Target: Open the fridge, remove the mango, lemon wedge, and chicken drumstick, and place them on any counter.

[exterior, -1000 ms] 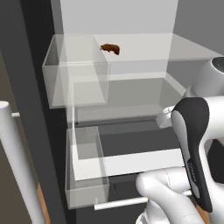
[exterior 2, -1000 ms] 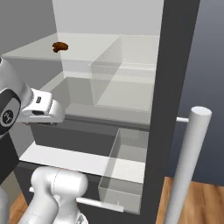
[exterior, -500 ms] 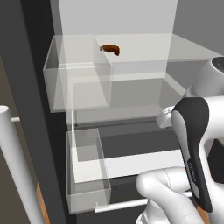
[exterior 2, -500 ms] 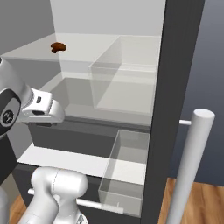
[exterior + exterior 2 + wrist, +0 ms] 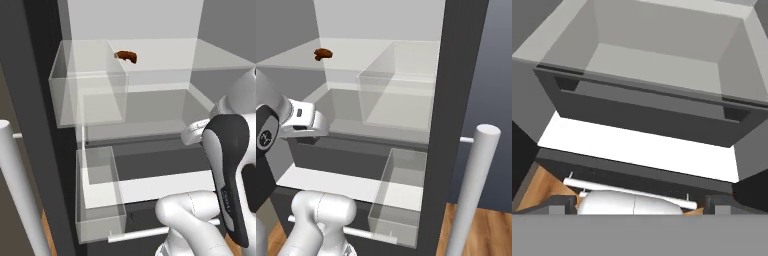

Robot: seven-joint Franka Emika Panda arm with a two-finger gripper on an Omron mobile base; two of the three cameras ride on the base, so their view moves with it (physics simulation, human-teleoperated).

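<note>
The fridge [image 5: 35,105] stands open in front of me, its dark frame [image 5: 456,100] on either side of pale shelves. A small reddish-brown chicken drumstick [image 5: 126,56] lies on the upper shelf, towards the back [image 5: 323,54]. My gripper [image 5: 306,134] hangs well below it, level with the dark drawer front [image 5: 652,112], and reaches in from the right in the left base view [image 5: 196,135]. In the hand view its fingertips [image 5: 555,202] stand far apart, open, with nothing between them. The mango, the lemon wedge and the counter are out of view.
Clear door bins [image 5: 87,95] [image 5: 398,95] jut out at shelf height, with lower ones [image 5: 100,192] [image 5: 401,192] beneath. Silver bar handles [image 5: 20,195] [image 5: 471,195] rise at the outer edges. A thin drawer handle [image 5: 632,191] and wooden floor [image 5: 491,235] lie below.
</note>
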